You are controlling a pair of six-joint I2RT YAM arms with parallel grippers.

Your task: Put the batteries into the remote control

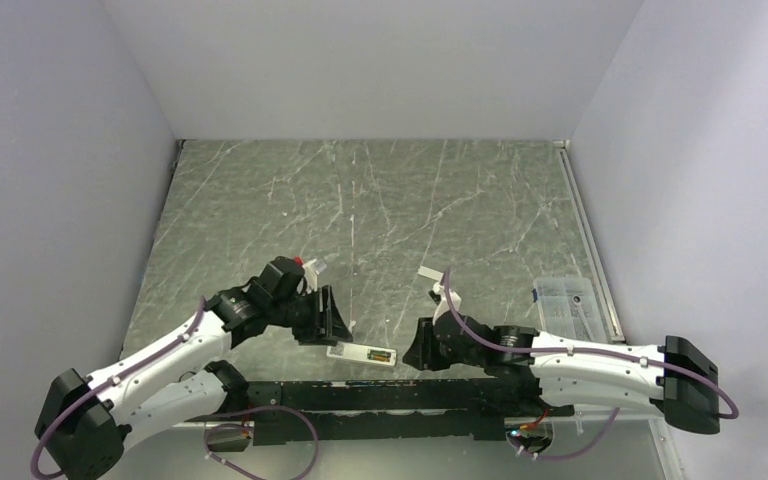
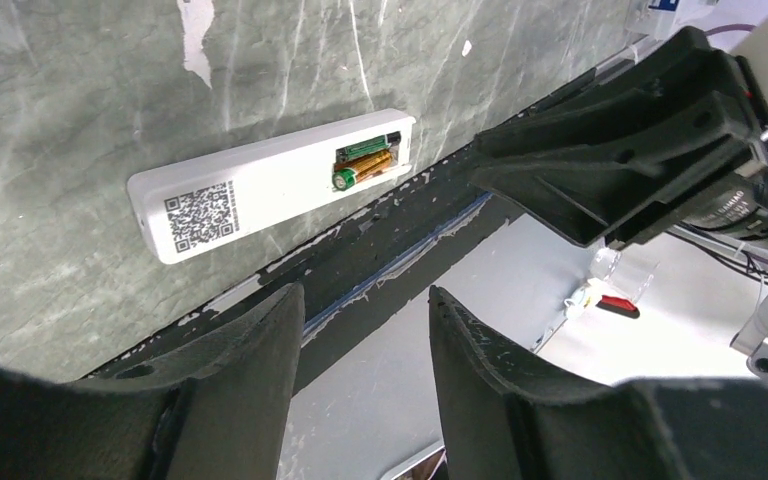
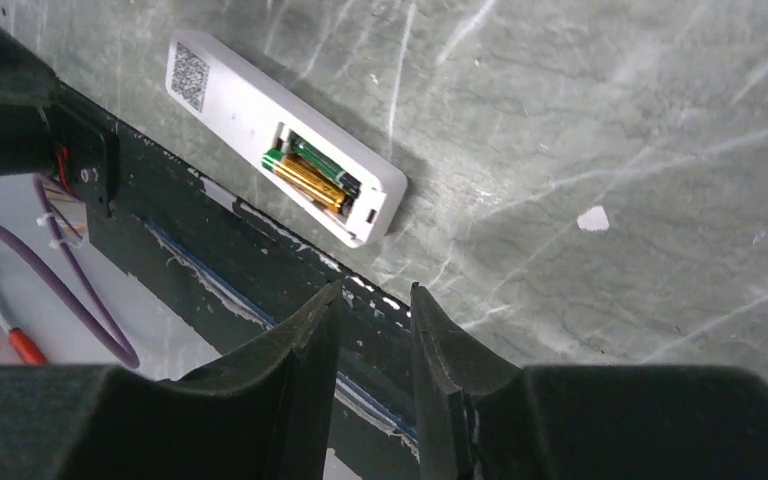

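The remote control (image 1: pixel 363 354) is a slim white bar lying back-up at the table's near edge, with a QR label at its left end. The batteries (image 1: pixel 381 356) sit side by side in the uncovered recess at its right end, one gold (image 2: pixel 365 168) and one green (image 3: pixel 322 160). My left gripper (image 1: pixel 332 318) hovers just left of and behind the remote, open, with nothing between its fingers (image 2: pixel 365 292). Just right of the remote, my right gripper (image 1: pixel 418 350) has its jaws a little apart and holds nothing (image 3: pixel 375 290). Neither gripper touches the remote (image 2: pixel 260 185).
A small flat white cover piece (image 1: pixel 428 273) lies on the marble table behind the right gripper. At the far right stands a clear plastic box (image 1: pixel 566 303). A black rail (image 1: pixel 380 395) runs along the table's near edge, right beside the remote (image 3: pixel 250 110).
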